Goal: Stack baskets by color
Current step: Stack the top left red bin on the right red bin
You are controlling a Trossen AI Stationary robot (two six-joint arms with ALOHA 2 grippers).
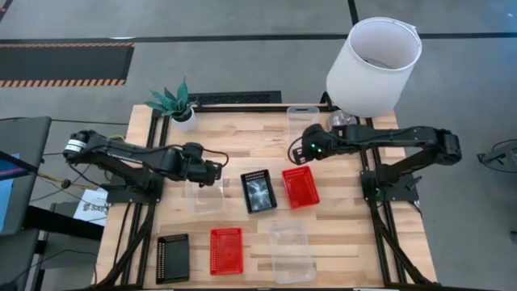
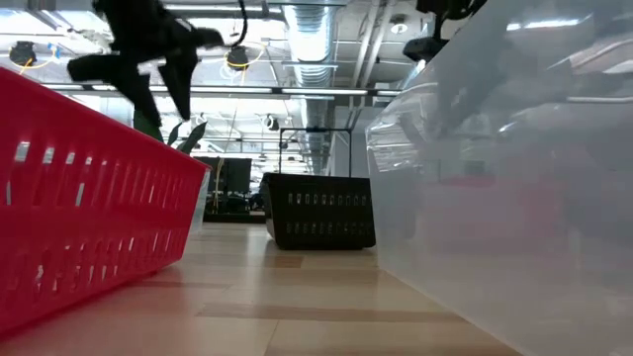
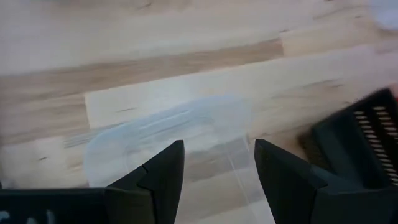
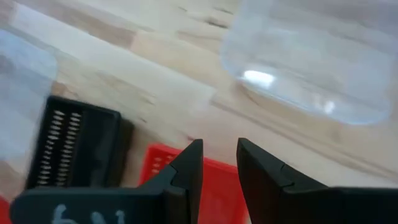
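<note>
Baskets spread over the wooden table [image 1: 339,230]. Middle: black basket [image 1: 258,191], red basket [image 1: 300,187] just beside it. Near edge: second black basket [image 1: 173,258], second red basket [image 1: 226,250], clear basket [image 1: 291,250], side by side but apart. Far edge: another clear basket [image 1: 303,120], close to the white lampshade [image 1: 373,66]. One more clear basket [image 1: 208,194] directly under the left gripper [image 1: 212,171].

Writing: a partly hidden paper label [image 1: 91,205] off the table's left side, too small to read, and handwritten marks on the grippers.

Left gripper [image 3: 217,171]: jaws parted, empty, hovering above the clear basket [image 3: 168,137], not touching. Right gripper [image 4: 219,163]: jaws slightly parted, nothing between them, poised over the red basket's [image 4: 217,186] far rim, clear of it. Potted plant [image 1: 176,103] at the far left corner.
</note>
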